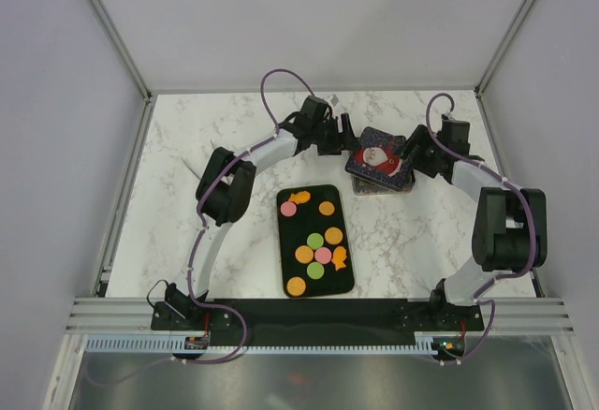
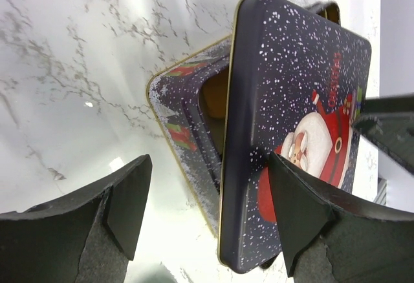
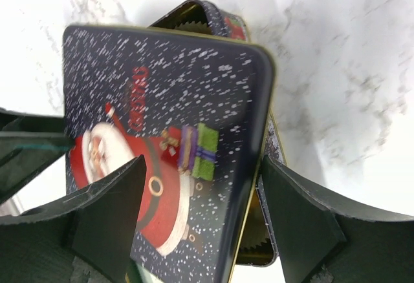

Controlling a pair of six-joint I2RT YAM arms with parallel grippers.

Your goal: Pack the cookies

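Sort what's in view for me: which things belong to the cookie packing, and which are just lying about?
Part of the job:
- cookies, on the black tray
- Santa tin lid, askew over the tin base
- left gripper and right gripper, both open at the tin

Just there:
- marble table
- enclosure walls
- arm cables

Wore white links [image 1: 271, 151] and black joints [image 1: 223, 191], trailed looping purple cables [image 1: 283, 72], ended in matte black wedge-shaped fingers [image 2: 126, 199]
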